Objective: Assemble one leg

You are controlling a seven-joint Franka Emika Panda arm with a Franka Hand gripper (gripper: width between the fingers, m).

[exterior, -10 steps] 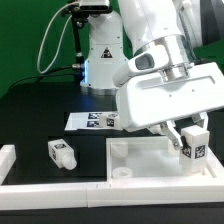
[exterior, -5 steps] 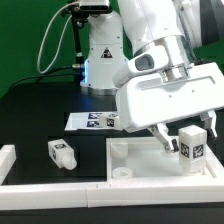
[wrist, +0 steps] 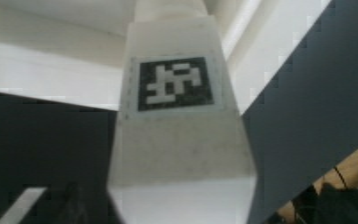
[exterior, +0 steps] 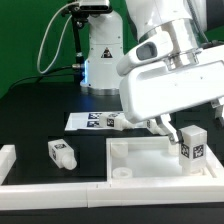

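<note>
**LET GO AT THE CORNER.** My claw (exterior: 190,121) hangs open above the leg (exterior: 192,144), jaws spread to either side and gripping nothing. A second ago the fingers were down around the leg. Half a second ago they had parted but not yet lifted. Now the one finger (exterior: 166,131) that shows plainly sits clear of the leg on the exterior view's left, and my wrist is higher.

The leg has not come with me. It stands upright, tag to the camera, at the corner of the panel (exterior: 140,154) on the exterior view's right, where it stood in both earlier pictures. The wrist view is filled by that same leg (wrist: 176,120), seen along its length, and no finger shows against its sides.

Since the leg stays upright on its own once released, I judge it seated in the corner socket and this step at or near its end. How deep or how tight it sits cannot be told from here.

A spare leg (exterior: 60,153) lies on the black table (exterior: 40,112), well apart on the exterior view's left. The marker board (exterior: 88,121) lies behind the panel.
</note>
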